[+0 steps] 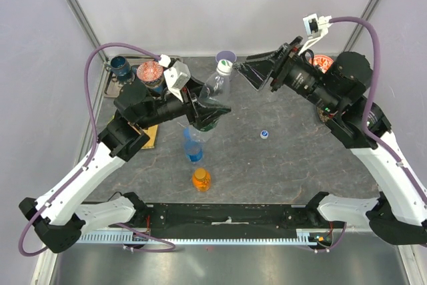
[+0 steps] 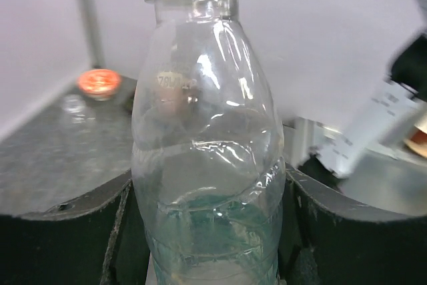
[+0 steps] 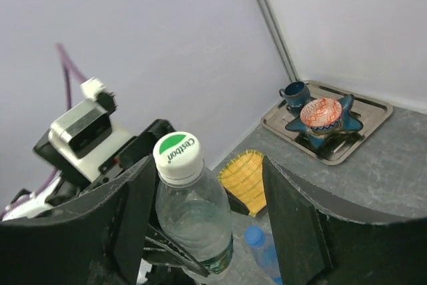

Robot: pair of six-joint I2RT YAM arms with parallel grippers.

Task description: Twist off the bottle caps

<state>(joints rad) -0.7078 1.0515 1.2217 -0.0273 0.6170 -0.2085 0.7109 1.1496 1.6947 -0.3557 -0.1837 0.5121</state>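
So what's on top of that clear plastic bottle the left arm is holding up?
A white round screw cap with a green patch sits on the clear plastic bottle. The mouth beneath it is covered.

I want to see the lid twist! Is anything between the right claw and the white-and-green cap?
Nothing visible. The open right gripper faces the cap with only air between; the left gripper holds the bottle lower down.
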